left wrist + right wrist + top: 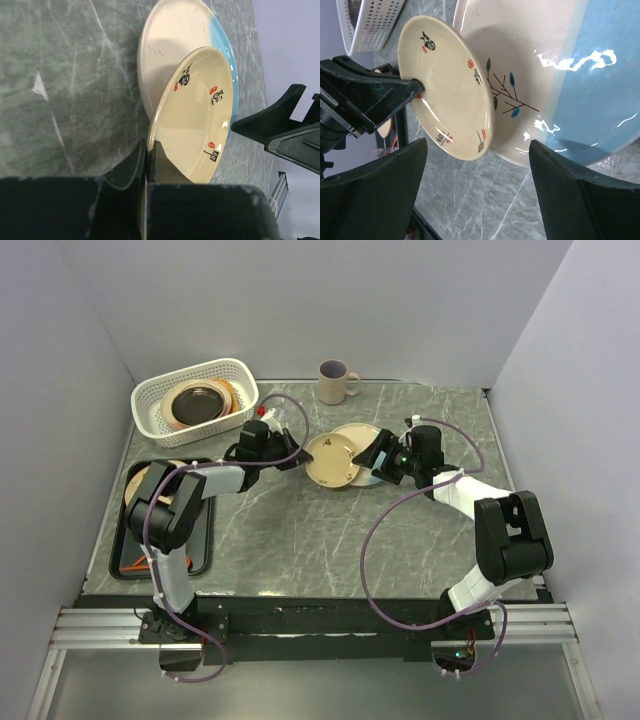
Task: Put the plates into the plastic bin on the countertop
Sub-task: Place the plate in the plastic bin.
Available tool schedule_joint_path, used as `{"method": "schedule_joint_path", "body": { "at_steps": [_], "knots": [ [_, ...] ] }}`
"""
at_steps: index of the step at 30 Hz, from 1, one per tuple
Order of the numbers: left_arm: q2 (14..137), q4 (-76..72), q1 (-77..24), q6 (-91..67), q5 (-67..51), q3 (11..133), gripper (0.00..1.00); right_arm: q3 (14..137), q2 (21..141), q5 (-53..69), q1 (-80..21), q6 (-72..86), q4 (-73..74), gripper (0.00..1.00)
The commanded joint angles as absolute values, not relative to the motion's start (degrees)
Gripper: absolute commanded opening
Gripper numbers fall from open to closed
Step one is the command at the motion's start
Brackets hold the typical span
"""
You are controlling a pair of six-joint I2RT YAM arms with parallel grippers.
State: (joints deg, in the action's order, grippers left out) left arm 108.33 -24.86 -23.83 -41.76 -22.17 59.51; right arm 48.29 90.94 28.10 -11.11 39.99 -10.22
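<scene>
My left gripper (303,453) (148,155) is shut on the near rim of a small cream plate (333,460) (196,115) (445,85) with black and red marks, which is tilted up off the countertop (300,530). The plate's far edge is held in the air over a larger cream and pale blue plate (362,438) (170,50) (560,75) with a twig drawing, lying flat. My right gripper (372,462) (477,180) stands open just right of the small plate, with nothing between its fingers. The white plastic bin (195,395) (370,25) at the back left holds stacked plates.
A beige mug (336,382) stands at the back centre. A flat black tray (200,550) lies at the left with a plate (138,485) on it, partly hidden by my left arm. Grey walls close in the back and both sides.
</scene>
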Motion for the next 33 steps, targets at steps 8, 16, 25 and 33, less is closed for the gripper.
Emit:
{"method": "schedule_joint_path", "body": {
  "at_steps": [8, 16, 25, 33],
  "knots": [
    [101.3, -24.8, -19.3, -39.7, -22.8, 60.6, 0.01, 47.3, 88.5, 27.4, -11.3, 38.7, -11.1, 0.93],
    [97.1, -21.9, -13.9, -38.4, -22.5, 59.2, 0.01, 48.2, 88.9, 27.8, -11.3, 38.5, -11.0, 0.96],
    [93.7, -20.3, -6.8, -38.5, -23.2, 57.8, 0.01, 47.9, 88.7, 28.3, -11.3, 38.3, -11.7, 1.0],
    [94.0, -21.4, -0.7, -41.7, -25.2, 58.9, 0.01, 46.9, 86.8, 27.1, -11.3, 37.3, -10.8, 1.0]
  ]
}}
